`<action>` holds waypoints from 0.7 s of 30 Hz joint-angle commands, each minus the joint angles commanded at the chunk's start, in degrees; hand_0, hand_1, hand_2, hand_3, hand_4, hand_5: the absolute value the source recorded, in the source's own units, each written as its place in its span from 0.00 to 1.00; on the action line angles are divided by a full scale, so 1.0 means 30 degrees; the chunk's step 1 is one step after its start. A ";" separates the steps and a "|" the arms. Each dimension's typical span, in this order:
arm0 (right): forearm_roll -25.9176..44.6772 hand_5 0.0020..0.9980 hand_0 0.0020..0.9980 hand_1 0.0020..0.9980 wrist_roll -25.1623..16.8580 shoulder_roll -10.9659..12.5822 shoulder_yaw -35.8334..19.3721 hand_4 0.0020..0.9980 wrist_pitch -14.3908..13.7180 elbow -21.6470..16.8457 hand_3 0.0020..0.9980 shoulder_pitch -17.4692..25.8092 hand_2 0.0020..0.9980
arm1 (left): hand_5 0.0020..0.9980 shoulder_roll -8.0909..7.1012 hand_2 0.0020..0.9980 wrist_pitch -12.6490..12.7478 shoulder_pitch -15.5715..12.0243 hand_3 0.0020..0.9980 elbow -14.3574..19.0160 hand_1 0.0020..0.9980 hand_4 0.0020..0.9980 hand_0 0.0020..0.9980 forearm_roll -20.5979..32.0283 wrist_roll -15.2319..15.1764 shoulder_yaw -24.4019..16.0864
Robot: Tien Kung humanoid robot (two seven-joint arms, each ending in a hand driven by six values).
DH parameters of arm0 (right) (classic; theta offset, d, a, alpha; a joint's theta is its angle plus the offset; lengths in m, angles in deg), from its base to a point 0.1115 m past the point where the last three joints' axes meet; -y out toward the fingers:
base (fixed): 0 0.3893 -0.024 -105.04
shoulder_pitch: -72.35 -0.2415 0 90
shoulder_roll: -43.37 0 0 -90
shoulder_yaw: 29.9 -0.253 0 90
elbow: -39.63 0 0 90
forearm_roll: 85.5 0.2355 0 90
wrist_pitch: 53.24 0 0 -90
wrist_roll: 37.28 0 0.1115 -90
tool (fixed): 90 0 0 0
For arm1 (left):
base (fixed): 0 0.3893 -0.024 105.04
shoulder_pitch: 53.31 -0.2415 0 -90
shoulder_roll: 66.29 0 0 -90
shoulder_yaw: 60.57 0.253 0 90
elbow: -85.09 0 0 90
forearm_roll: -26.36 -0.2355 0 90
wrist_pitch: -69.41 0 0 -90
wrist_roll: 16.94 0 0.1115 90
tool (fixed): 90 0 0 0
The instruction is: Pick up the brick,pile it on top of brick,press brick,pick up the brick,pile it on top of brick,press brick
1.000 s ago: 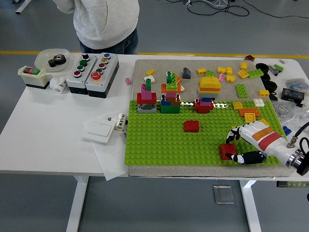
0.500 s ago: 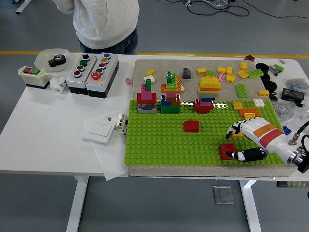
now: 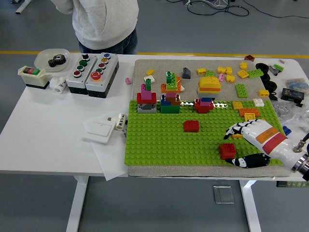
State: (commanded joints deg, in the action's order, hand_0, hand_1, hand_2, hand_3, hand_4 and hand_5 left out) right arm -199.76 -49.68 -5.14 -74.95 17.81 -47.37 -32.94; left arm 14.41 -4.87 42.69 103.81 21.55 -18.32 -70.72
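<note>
A red brick sits on the green baseplate near its front right corner. A second red brick lies further left, near the plate's middle. My right hand comes in from the lower right, open. Its fingers are spread just behind the near brick and its thumb lies at the brick's right front corner. It does not hold the brick. Several brick stacks stand along the plate's far edge: a red-pink one, a tall mixed one and a low red one. The left arm is out of view.
Loose bricks lie on the grey mat behind and right of the plate. Button boxes, a bowl and a white switch sit on the left. A person stands at the far side; no hands show.
My right hand has drawn back a little to the right and up, with its fingers lifted slightly off the near red brick. The brick has not moved.
</note>
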 joint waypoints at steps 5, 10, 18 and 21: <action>-0.0563 0.45 0.64 0.63 -0.0156 0.0115 -0.0095 0.90 -0.0014 -0.0500 0.62 0.0436 0.70 | 0.80 0.0017 0.93 0.0002 -0.0014 0.83 -0.0009 0.91 0.82 0.84 0.0012 0.0000 0.0003; -0.0881 0.47 0.64 0.64 -0.0216 0.0093 0.0021 0.92 0.0062 -0.0453 0.63 0.0472 0.71 | 0.80 0.0026 0.93 0.0004 -0.0015 0.83 -0.0013 0.91 0.82 0.83 0.0022 0.0001 0.0010; -0.0981 0.49 0.64 0.64 -0.0218 -0.0085 0.0198 0.94 0.0104 0.0555 0.65 0.0237 0.70 | 0.80 0.0022 0.93 0.0003 -0.0002 0.83 -0.0008 0.91 0.82 0.83 0.0035 -0.0007 0.0021; -0.0950 0.49 0.64 0.64 -0.0224 -0.0159 0.0176 0.94 0.0082 0.0874 0.65 0.0151 0.70 | 0.80 0.0017 0.93 -0.0001 0.0009 0.83 -0.0002 0.91 0.82 0.83 0.0013 -0.0002 0.0017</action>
State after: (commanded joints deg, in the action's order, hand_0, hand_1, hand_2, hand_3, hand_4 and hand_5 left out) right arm -202.61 -50.35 -5.62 -74.42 18.06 -44.74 -32.49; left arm 14.46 -4.87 42.72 103.80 21.58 -18.32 -70.67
